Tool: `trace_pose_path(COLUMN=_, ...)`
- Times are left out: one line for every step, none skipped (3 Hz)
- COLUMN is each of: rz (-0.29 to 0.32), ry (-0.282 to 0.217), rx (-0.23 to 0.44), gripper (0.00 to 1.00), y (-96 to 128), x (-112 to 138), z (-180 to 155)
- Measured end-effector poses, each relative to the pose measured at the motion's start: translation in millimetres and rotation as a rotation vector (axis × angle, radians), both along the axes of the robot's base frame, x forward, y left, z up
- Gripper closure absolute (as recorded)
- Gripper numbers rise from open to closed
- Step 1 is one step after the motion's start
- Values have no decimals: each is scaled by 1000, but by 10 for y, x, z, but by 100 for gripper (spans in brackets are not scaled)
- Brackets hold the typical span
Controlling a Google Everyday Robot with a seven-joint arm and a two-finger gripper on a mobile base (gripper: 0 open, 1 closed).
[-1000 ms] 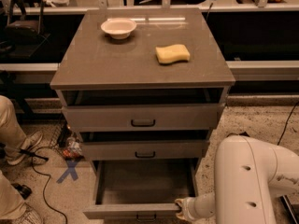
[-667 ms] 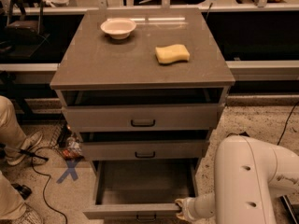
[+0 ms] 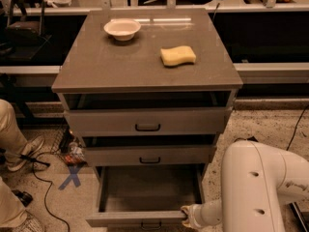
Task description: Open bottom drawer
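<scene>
**Three-drawer table with the lowest drawer drawn out**

One grey table (image 3: 120,66) fills the middle of the view and serves as the landmark for all that follows. To the lower right of the table stands the white robot arm (image 3: 260,187), its bulky housing beside the table's right front corner. The bottom drawer (image 3: 149,190) is pulled well forward from the base of the table, so that its bare grey floor and side walls are exposed; its shallow front panel lies near the lower edge of the view. Above it, in the table's front, sit the top drawer (image 3: 111,122) and the middle drawer (image 3: 111,156), each with a dark gap above its panel. Left of the table, a person's leg (image 3: 9,129) in light trousers and a shoe is partly seen. On the table's top, a yellow sponge (image 3: 178,55) lies toward the right and a white bowl (image 3: 122,29) toward the back left, the two well apart. The pincer (image 3: 189,216) is at the right end of the bottom drawer's front panel; it is open, though how far, and whether it is still moving, cannot be told. A blue X mark (image 3: 71,176) lies on the floor at the table's lower left.
</scene>
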State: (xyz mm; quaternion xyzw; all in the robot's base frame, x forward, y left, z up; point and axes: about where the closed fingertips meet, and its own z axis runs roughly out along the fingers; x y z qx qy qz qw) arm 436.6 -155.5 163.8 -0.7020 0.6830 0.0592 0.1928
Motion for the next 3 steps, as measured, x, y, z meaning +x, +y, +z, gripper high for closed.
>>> trace_pose_path(rz=11, ry=0, rx=15, gripper=21, y=28, x=-12, z=17)
trace_pose_path(rz=42, ry=9, rx=64, gripper=0, y=120, x=-31, z=107)
trace_pose_path(rz=98, ry=-4, rx=116, gripper=0, y=218, x=-40, z=293)
